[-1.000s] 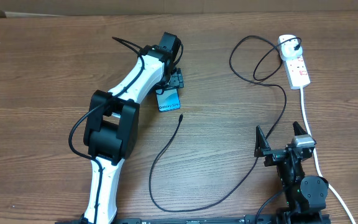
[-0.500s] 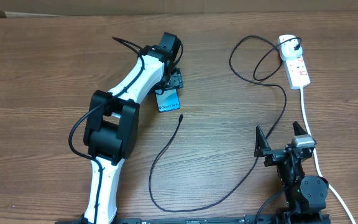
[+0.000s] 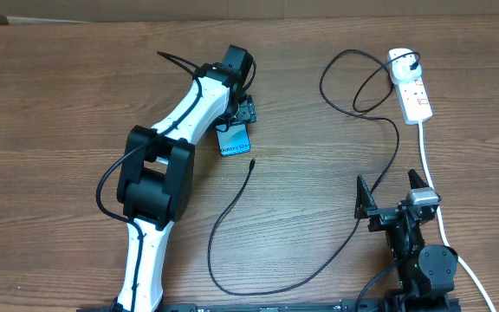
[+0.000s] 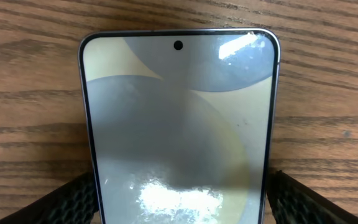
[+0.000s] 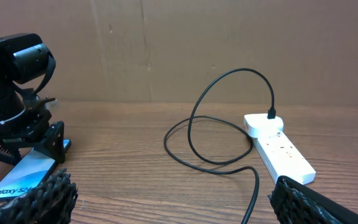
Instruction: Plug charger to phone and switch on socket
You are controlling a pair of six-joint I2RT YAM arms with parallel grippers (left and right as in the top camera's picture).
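Observation:
The phone [image 3: 235, 139] lies on the wooden table, blue screen up, text end towards the front. My left gripper [image 3: 237, 123] sits over its far half. In the left wrist view its pads [image 4: 61, 202] are beside both long edges of the phone [image 4: 179, 112], but it is not yet shut on it. The charger [image 3: 232, 204] loops across the table, and its connector tip [image 3: 252, 162] rests just in front of the phone. The white socket [image 3: 412, 87] lies at the back right with the black plug [image 3: 410, 62] in it. My right gripper [image 3: 388, 182] stands open near the front right, holding nothing.
A white cord [image 3: 431, 182] runs from the socket down the right side, past my right arm. In the right wrist view the charger [image 5: 253, 186] crosses the wood between the open fingers, with the socket [image 5: 278, 146] beyond and the phone [image 5: 20, 177] at left.

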